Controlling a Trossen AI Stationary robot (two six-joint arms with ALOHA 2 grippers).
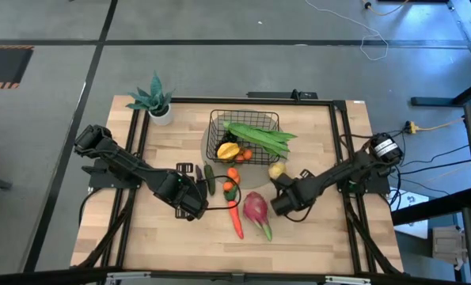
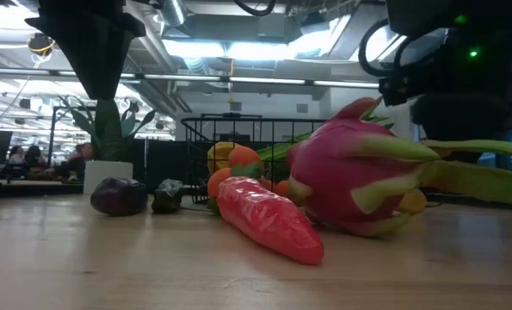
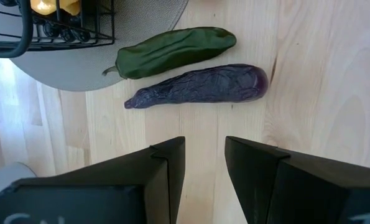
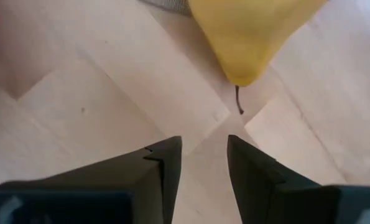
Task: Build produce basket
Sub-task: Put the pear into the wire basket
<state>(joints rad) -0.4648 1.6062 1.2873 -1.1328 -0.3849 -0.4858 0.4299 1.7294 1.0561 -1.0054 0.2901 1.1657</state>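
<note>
The counter [image 1: 172, 229] is pale wood in butcher-block strips, framed by black rails, on a grey floor crossed with dark tape lines. From counter height the room behind opens out: ceiling ducts, strip lights, dim shelving.

From above, the black wire-mesh basket [image 1: 217, 131] sits toward the far side on a grey round mat [image 1: 210, 150], holding long green bean pods [image 1: 260, 138], a yellow star fruit [image 1: 228, 150], dark grapes [image 1: 222, 144] and small oranges [image 1: 247, 154]. A teal potted plant [image 1: 157, 101] stands at the far left corner.

In front of the basket lie a carrot [image 1: 236, 218], glossy and tapered, and a pink dragon fruit [image 1: 256, 209] with green scales; the low view shows them almost side by side.

The left end effector [image 1: 197, 199] hangs near the counter's middle, its fingers parted with nothing between them. Its wrist view shows what the overhead barely does: a wrinkled purple eggplant [image 3: 200, 86] lying alongside a dark green pepper [image 3: 177, 50], just ahead of the fingers.

The right end effector [image 1: 281, 192] is likewise slightly parted and empty; its wrist view shows the smooth yellow pear [image 4: 250, 31], stem toward the fingers, resting on the wood just beyond them.
</note>
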